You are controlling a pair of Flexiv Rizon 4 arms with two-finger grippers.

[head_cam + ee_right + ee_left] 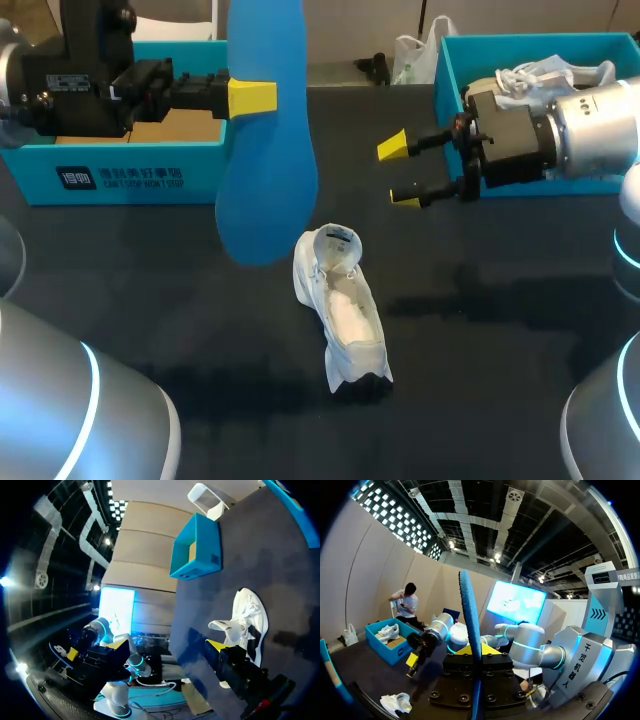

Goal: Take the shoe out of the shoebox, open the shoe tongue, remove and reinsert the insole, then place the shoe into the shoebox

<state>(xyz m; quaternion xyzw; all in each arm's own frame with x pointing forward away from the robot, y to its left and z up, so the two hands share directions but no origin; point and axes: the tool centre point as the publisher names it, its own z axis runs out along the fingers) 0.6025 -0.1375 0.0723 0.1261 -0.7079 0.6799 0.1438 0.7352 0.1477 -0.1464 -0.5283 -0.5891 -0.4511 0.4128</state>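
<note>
Blue insole (265, 130) pinched in left jaws (right jaws spread), near dark-lettered shoebox (120, 178) and shoe (343, 310).

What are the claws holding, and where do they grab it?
Left claw pinches the blue insole at its narrower upper part; right claw is open and empty.

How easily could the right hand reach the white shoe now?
Probably yes: the right hand is open and empty, nothing lies between it and the white shoe, and the blue insole hangs off to one side.

Dark table (500, 340), soft shadows across its surface
</note>
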